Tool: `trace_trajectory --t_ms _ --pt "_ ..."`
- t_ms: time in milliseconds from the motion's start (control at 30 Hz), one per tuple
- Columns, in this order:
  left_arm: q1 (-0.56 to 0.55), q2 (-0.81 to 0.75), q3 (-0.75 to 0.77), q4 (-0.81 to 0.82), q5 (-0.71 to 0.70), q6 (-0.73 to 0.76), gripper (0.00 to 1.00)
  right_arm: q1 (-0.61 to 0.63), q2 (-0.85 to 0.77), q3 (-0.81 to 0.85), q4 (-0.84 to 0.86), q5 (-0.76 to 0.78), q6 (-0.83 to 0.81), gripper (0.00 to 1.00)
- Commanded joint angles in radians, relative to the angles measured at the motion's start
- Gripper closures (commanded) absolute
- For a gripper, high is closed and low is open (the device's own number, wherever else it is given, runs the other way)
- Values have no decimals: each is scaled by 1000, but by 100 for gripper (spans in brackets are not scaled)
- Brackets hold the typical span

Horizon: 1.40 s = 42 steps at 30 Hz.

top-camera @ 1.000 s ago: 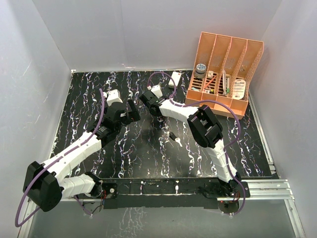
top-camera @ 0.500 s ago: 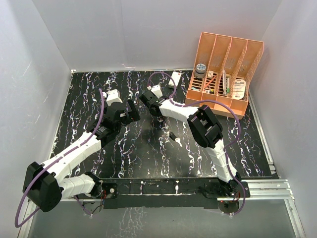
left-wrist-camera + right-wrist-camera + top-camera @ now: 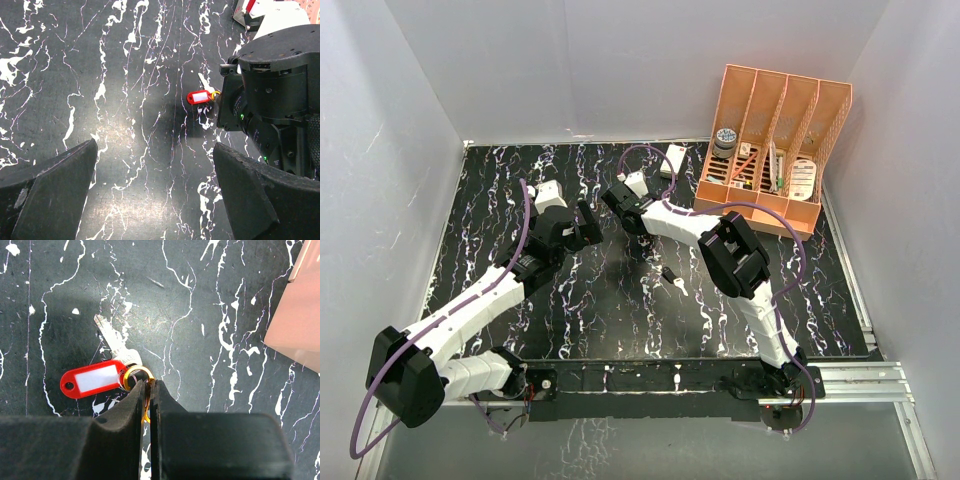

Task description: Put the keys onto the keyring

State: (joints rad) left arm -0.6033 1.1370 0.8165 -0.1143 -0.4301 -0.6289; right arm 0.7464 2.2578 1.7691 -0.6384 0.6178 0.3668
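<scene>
In the right wrist view my right gripper [image 3: 150,383] is shut on the thin orange-brown keyring [image 3: 141,374], which lies on the black marbled table. A silver key beside a red, white-labelled tag lies at the ring and touches it. The left wrist view shows the same key, red tag [image 3: 198,97] and keyring [image 3: 216,94] beside the right gripper's body. My left gripper [image 3: 155,150] hovers open over bare table, left of them. The black-headed key [image 3: 671,277] lies alone near the table's middle. From the top view the right gripper [image 3: 620,205] hides the ring.
An orange file organizer [image 3: 775,150] with small items stands at the back right. A white rectangular box [image 3: 674,160] lies just left of it. White walls close the table on three sides. The left gripper [image 3: 590,225] and the right gripper sit close together.
</scene>
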Motion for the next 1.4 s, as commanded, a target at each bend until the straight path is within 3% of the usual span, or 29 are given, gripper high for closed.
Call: trace_trajectory --t_ms 0,467,1367 --pt "3 -29 -9 -13 -18 -1 1 5 -11 34 29 17 -3 100" --pt "3 -39 -5 -24 -27 1 1 3 43 70 23 6 -9 100" --pt "3 -43 -9 -22 -27 0 1 13 -68 -30 11 -1 -11 100"
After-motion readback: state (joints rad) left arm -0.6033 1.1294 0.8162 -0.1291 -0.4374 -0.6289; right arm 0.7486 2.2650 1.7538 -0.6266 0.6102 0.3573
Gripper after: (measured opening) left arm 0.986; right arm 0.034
